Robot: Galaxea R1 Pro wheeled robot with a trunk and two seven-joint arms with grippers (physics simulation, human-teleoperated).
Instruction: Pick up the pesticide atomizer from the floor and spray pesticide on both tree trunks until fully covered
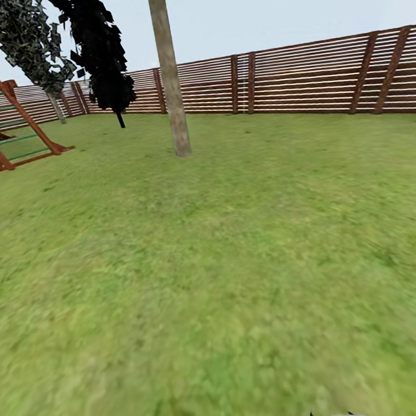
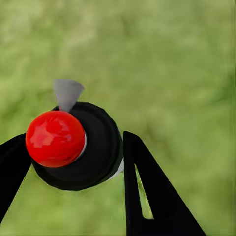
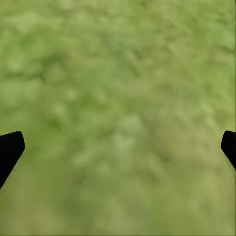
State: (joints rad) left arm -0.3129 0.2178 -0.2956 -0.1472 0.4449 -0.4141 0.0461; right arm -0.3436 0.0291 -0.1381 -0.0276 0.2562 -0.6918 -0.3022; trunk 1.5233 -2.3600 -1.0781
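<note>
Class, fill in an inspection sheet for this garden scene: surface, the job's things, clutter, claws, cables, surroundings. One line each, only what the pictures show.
Surface: rough green grass floor, nothing lying on it ahead.
Job's things: pesticide atomizer, black body with a red knob, between the left claw's fingers; one tree trunk stands upright ahead, mottled beige.
Clutter: nothing seen.
Claws: left claw shut on the atomizer; right claw open over grass, holding nothing.
Cables: nothing seen.
Surroundings: brown slatted fence, red wooden climbing frame, dark conifer.
</note>
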